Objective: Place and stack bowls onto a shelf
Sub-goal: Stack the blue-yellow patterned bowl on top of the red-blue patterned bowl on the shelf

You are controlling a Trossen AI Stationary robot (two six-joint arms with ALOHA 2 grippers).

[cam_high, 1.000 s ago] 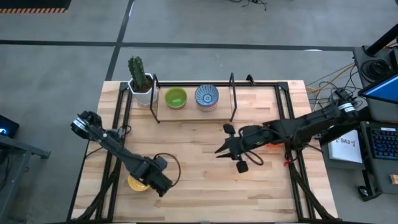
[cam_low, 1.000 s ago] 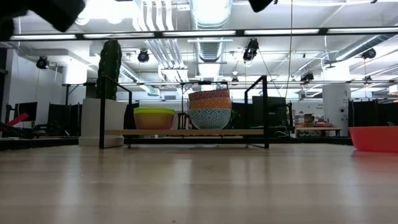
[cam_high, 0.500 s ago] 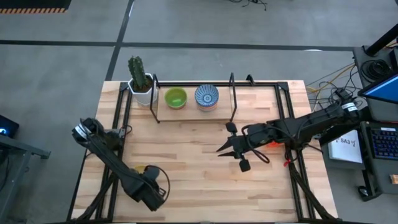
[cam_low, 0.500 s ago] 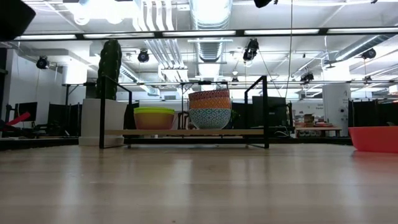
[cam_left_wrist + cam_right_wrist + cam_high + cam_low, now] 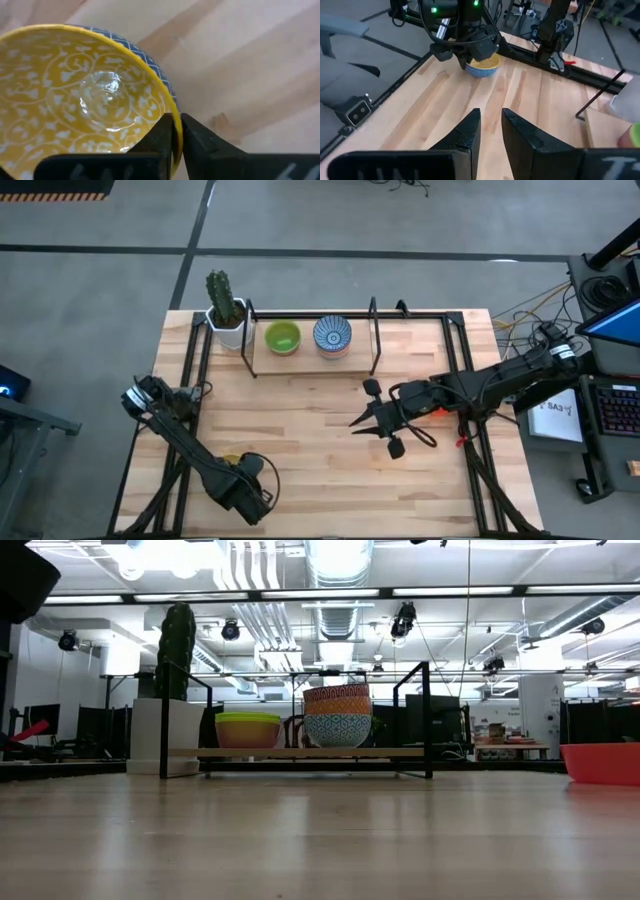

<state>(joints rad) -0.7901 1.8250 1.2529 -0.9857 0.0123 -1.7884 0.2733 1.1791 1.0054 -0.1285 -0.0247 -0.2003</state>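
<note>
My left gripper [image 5: 175, 127] is near the table's front-left [image 5: 243, 480]. It is shut on a bowl [image 5: 85, 95] that is yellow with a white pattern inside and blue-and-white outside. A sliver of the bowl shows in the high view [image 5: 232, 459]. My right gripper [image 5: 358, 427] hangs open and empty over the table's middle right. The shelf [image 5: 300, 752] stands at the far edge. It carries a stack topped by a green bowl [image 5: 282, 337] and a stack topped by a blue-and-white bowl [image 5: 332, 335]. A red-orange bowl [image 5: 603, 762] stands on the table at the right. My left gripper pinches the yellow bowl's rim [image 5: 172, 107], one finger [image 5: 162, 132] inside the bowl and one [image 5: 197, 137] outside its wall. The fingers come down from above, as the right wrist view [image 5: 470, 47] shows. The bowl [image 5: 482, 66] sits low, and I cannot tell whether it is on the table or just above it.
A white pot with a green cactus [image 5: 226, 310] stands at the shelf's left end. Black frame rails [image 5: 465, 380] run along the table's left and right sides. Bare tabletop [image 5: 300, 420] lies between the two arms.
My left gripper has swung toward the table's near edge and turned about over the yellow bowl. The bowl now shows on the gripper's far side instead of its left, mostly covered by it.
</note>
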